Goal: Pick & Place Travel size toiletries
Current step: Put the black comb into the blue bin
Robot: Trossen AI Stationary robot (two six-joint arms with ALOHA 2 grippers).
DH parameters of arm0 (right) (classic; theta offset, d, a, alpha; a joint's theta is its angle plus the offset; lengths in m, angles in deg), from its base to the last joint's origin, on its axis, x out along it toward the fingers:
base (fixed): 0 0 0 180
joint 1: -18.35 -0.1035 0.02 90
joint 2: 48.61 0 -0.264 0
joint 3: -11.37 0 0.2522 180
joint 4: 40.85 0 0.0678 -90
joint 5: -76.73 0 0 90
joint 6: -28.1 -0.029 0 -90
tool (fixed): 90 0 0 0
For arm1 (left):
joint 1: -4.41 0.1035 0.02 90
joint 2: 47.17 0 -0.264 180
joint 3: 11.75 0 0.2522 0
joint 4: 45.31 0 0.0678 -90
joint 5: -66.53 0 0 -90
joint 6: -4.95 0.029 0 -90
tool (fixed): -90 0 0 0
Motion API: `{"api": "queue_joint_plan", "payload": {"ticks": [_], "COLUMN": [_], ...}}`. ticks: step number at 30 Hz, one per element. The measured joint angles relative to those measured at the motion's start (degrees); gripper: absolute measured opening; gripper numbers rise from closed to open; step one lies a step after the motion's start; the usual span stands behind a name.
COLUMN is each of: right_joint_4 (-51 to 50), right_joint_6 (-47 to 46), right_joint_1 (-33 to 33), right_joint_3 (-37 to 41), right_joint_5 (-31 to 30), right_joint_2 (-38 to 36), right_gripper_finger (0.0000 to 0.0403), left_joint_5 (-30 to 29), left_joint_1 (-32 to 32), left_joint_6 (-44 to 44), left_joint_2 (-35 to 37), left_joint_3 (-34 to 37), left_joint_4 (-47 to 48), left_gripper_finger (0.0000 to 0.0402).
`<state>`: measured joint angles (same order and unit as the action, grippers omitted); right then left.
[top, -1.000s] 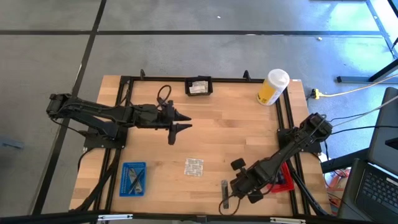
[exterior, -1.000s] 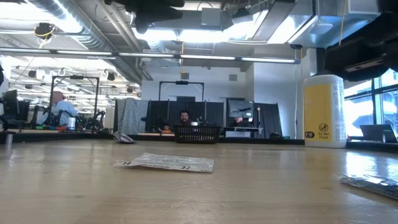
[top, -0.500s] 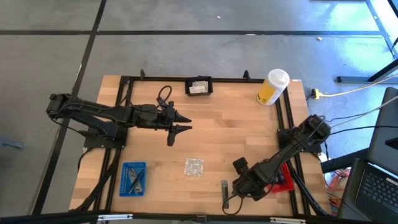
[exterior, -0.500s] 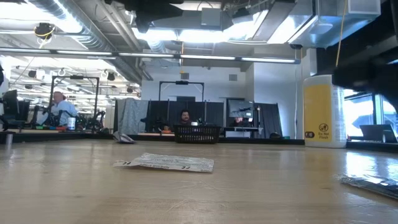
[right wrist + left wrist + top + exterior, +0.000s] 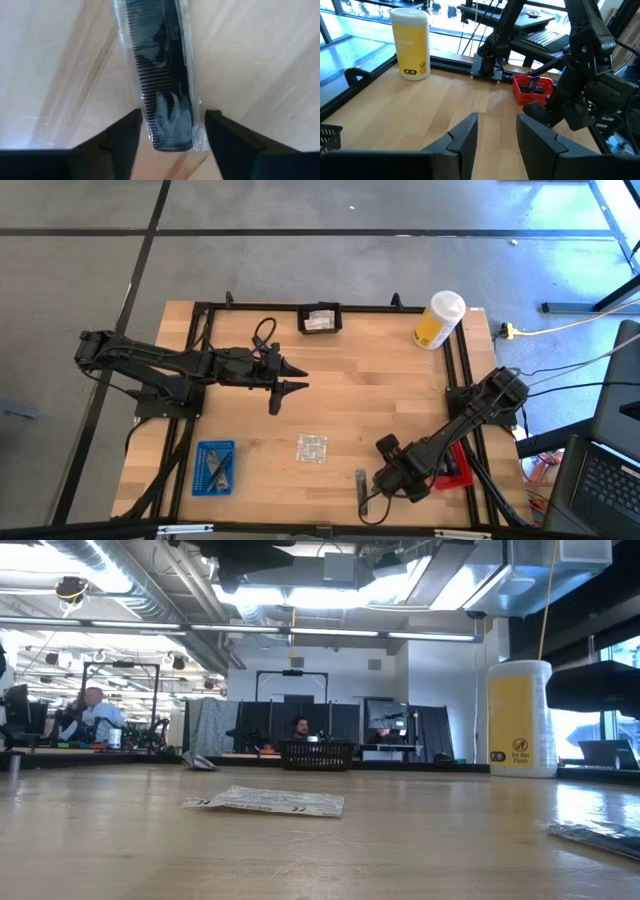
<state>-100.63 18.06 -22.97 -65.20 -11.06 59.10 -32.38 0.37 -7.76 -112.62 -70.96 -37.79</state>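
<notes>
Now the right gripper [image 5: 171, 131] jaws stand apart over a wrapped comb [image 5: 160, 75].

Plastic-wrapped black comb [image 5: 162, 75] on wood between open end effector [image 5: 172, 131] fingers.

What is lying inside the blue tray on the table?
The blue tray near the table's front-left corner holds a few slim grey and dark items, seemingly sticks or tubes; they overlap, so their count and anything beneath them cannot be told. Neither gripper is near it.

Grey floor [image 5: 300, 270], ceiling lights [image 5: 300, 585] — windows [image 5: 360, 30]
</notes>
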Motion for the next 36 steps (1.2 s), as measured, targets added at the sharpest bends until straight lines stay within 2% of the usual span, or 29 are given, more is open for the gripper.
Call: {"api": "queue_joint_plan", "payload": {"ticks": [9,14,23,28,33,36], "right_joint_4": [-0.2,-0.82,-2.89,-5.66,-5.55,-5.61], "right_joint_6": [0.44,0.99,3.46,3.38,2.37,1.62], "right_joint_1": [0.06,0.35,0.22,0.22,0.2,0.22], "right_joint_3": [0.07,-0.43,-2.06,-2.16,-2.25,-2.29], "right_joint_5": [4.52,6.64,6.66,3.73,0.57,-1.73], "right_joint_2": [-0.01,0.06,-1.52,-4.71,-8.08,-9.85], "right_gripper_finger": [0.0062,0.0012,0.0001,0.0001,0.0,0.0], "left_joint_5": [0.0,0.0,-0.37,-0.39,-0.39,-0.38], "left_joint_1": [0.0,0.0,0.0,0.01,0.01,0.0], "left_joint_6": [-0.01,0.0,-0.02,-0.8,-7.87,-8.47], "left_joint_2": [0.0,0.0,0.0,-0.01,-0.01,0.0], "left_joint_3": [0.0,0.0,0.0,0.0,0.0,0.0], "left_joint_4": [0.0,0.0,0.0,0.0,0.0,0.02], "left_gripper_finger": [0.0129,0.0129,0.0129,0.0129,0.0129,0.0129]}}
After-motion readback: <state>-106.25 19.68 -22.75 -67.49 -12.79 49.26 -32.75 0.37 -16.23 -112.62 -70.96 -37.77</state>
